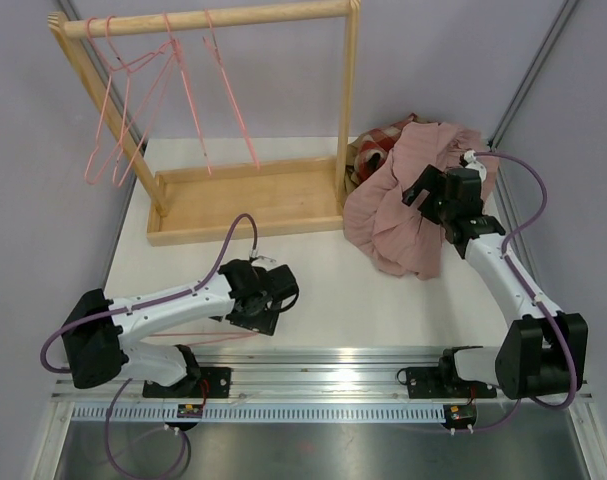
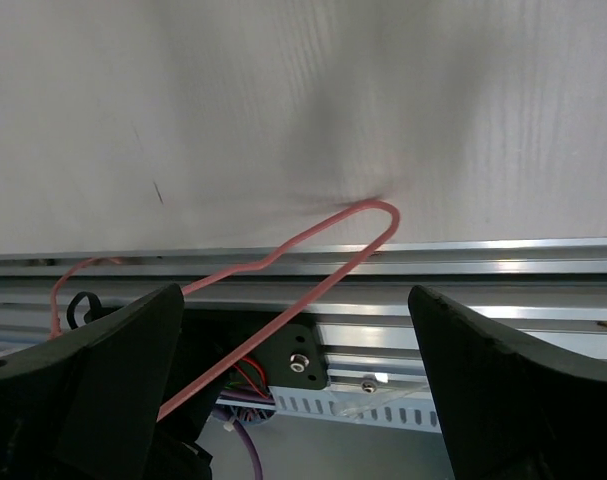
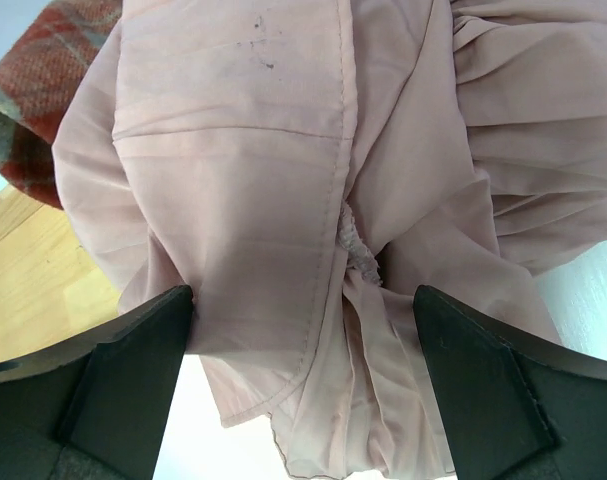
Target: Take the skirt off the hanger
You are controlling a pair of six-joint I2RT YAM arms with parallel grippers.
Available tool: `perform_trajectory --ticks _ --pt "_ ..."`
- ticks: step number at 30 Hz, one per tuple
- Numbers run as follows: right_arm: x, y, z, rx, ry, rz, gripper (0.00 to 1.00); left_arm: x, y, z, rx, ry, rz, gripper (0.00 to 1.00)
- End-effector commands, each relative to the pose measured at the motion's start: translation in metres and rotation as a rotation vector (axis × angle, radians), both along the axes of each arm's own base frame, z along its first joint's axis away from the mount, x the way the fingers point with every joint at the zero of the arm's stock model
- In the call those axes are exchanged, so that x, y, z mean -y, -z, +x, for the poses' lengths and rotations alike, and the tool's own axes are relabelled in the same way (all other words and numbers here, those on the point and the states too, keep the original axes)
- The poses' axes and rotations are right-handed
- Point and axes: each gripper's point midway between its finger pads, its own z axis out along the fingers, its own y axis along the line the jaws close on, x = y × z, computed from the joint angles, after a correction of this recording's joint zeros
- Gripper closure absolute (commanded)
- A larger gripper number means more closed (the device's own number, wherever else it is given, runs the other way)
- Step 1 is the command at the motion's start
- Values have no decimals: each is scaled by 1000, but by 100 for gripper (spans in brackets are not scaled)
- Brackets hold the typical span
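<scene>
Pink skirt [image 1: 403, 200] heaped on table [image 1: 313, 270] at two o'clock. Looks soft, light, slippery; best pinched at waistband seam. My right claw [image 3: 303, 295] gapes wide above it. My left claw [image 2: 295, 300] gapes wide over wire hanger [image 2: 373, 204].

Skirt [image 3: 273, 180]: plain dusty pink, with a few small dark specks up top. Plaid cloth [image 3: 43, 70]: red with grey-green checks. Loose wire hanger [image 2: 328, 250]: salmon pink, the same pink as the hangers on the rack [image 1: 188, 97]. Rack [image 1: 248, 200]: pale natural wood. Table [image 1: 323, 290]: white. Left arm [image 1: 163, 305] and right arm [image 1: 498, 265]: white with black joints. Cables [image 1: 228, 245]: purple. Left gripper [image 2: 298, 385] and right gripper [image 3: 303, 390]: black. Rail [image 1: 323, 365]: silver.
</scene>
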Motion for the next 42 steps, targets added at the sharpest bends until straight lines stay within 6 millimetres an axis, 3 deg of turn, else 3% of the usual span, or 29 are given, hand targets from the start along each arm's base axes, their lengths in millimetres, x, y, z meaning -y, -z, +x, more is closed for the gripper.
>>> perform_trajectory --ticks 1,11,18,19,25,28,30,32,35,36,38,39,42 --pt "-6 -19 -3 70 -19 25 1 -7 5 -3 -41 37 -8 1" --pt "1 1 -16 44 10 17 1 -12 19 -15 -135 23 7 3" --pt "4 9 -19 36 22 2 1 -19 24 -20 -164 14 49 16" --pt "4 8 -18 39 23 1 1 -19 26 -20 -171 16 63 23" --pt "9 16 -20 23 30 -28 0 -20 33 -24 -204 21 88 32" --pt "12 18 -22 20 36 -45 1 -20 35 -24 -210 20 90 54" --pt "14 16 -24 25 41 -54 1 -20 35 -23 -208 14 96 82" --pt "13 14 -25 34 38 -54 1 -21 34 -19 -194 12 115 100" --pt "14 11 -27 42 39 -54 1 -13 17 -1 -122 13 119 100" --pt "14 10 -27 45 39 -53 1 2 2 11 -77 21 76 100" --pt "14 5 -28 57 42 -46 1 11 -23 30 0 30 73 100" --pt "14 3 -29 60 43 -43 0 29 -47 47 60 48 27 100" --pt "13 -5 -32 77 39 -35 1 38 -94 77 182 65 56 100"
